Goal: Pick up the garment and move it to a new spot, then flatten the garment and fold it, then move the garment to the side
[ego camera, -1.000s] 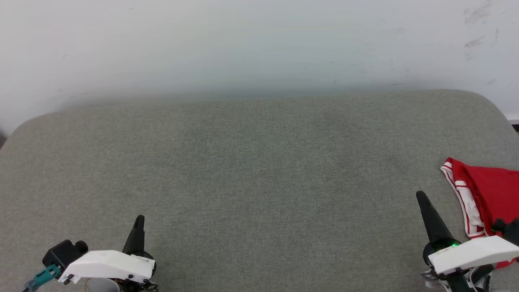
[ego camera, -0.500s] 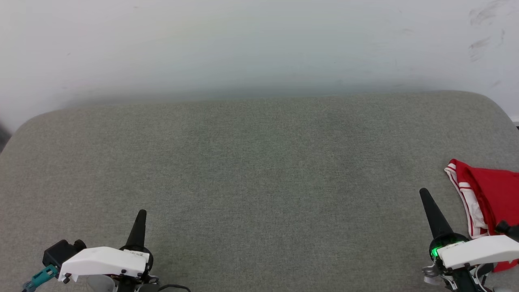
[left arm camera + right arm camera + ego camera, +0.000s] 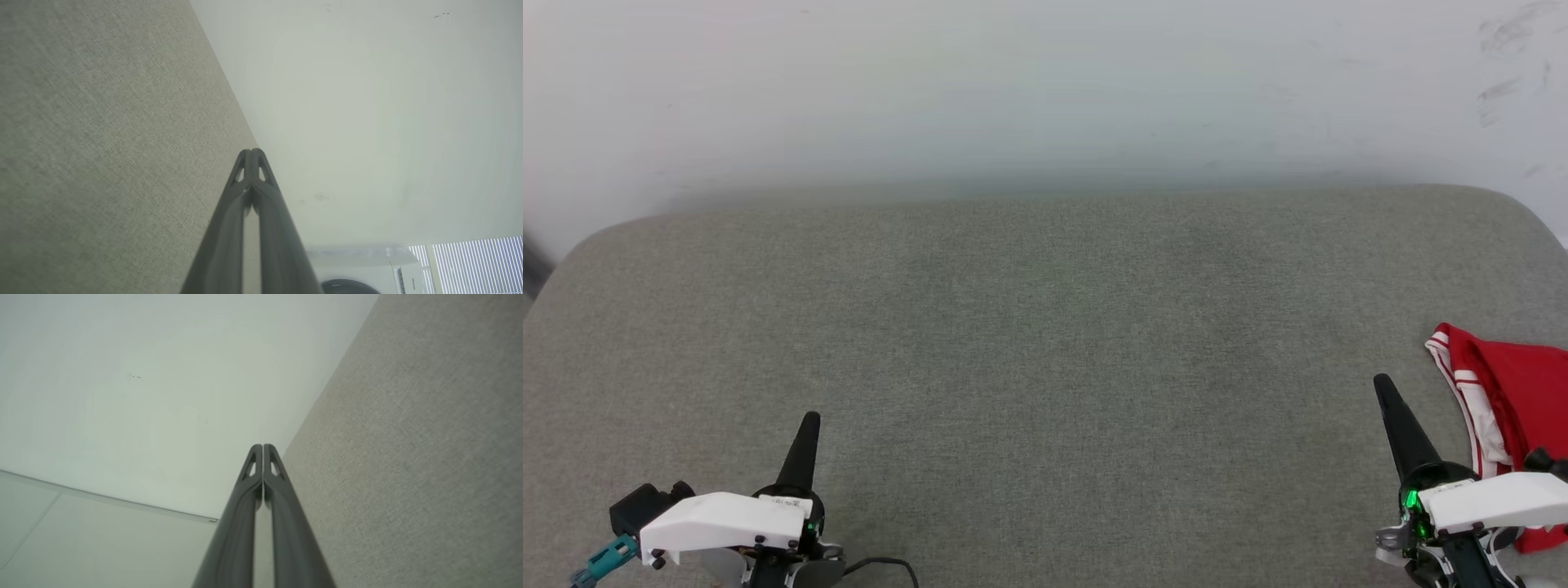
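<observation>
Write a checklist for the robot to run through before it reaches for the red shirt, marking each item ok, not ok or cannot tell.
1. Garment found: the garment lies at the right end of the grey padded surface. Ok.
2. Its whole outline seen: it runs off the head view's right edge. Cannot tell.
3. Right gripper empty: shut on nothing. Ok.
4. Right gripper ready to grasp: jaws closed, must open first. Not ok.
5. Left gripper empty: shut, far from the cloth. Ok.
6. Room for a new spot: the surface's middle is bare. Ok.
</observation>
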